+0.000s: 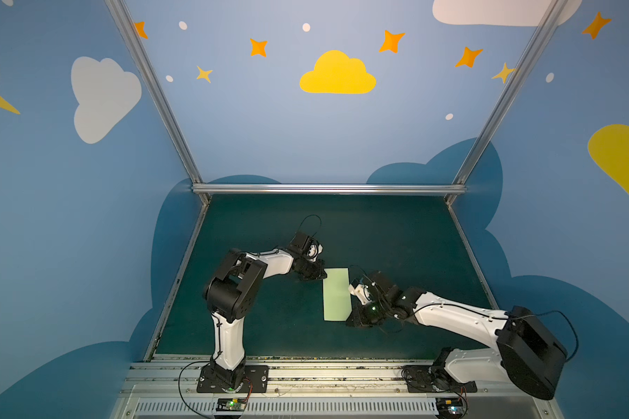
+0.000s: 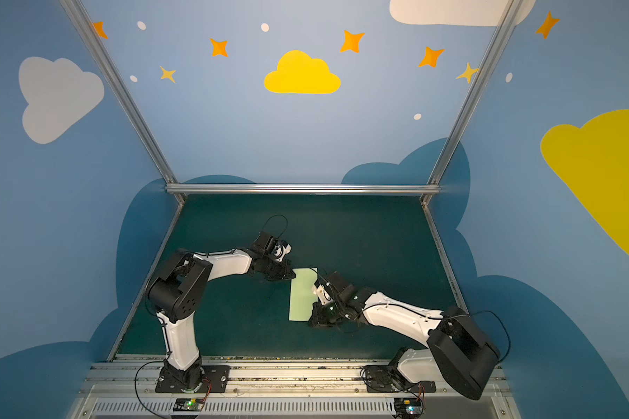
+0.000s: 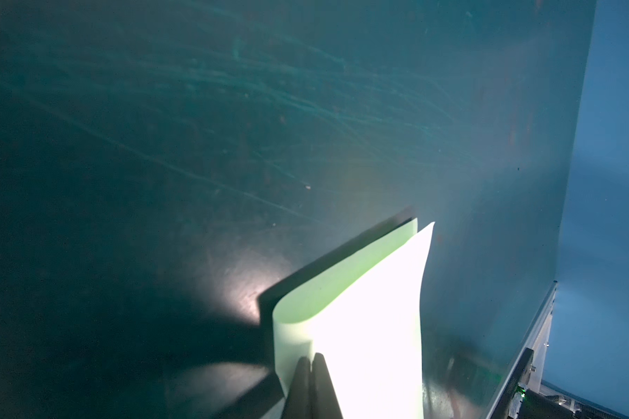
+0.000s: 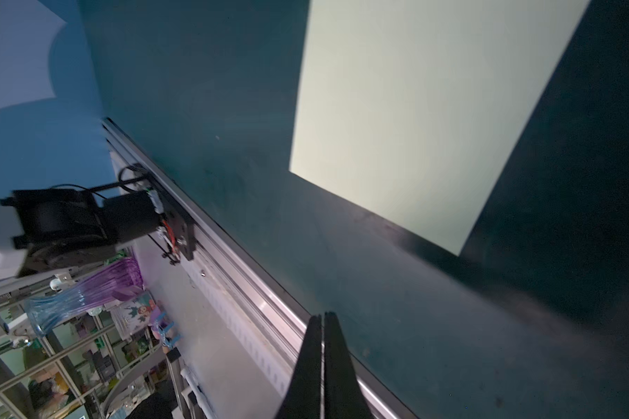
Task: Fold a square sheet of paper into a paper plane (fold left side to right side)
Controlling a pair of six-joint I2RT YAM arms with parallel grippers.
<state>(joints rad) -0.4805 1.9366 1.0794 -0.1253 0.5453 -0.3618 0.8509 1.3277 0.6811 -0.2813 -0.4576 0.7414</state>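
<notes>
— Where's the paper (image 1: 336, 294)?
— Mid-mat (image 1: 396, 235), doubled into a tall strip, with its left fold still puffy. The left gripper (image 1: 321, 276), jaws together, is at the far-left corner. The right gripper (image 1: 350, 321), jaws together and empty, is by the near-right corner.
— Best move?
— I'd slide along that fold, pressing, while the right pins the loose edges.

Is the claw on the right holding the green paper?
No: in the right wrist view the right gripper is shut on nothing, and the green paper lies apart from it.
</notes>
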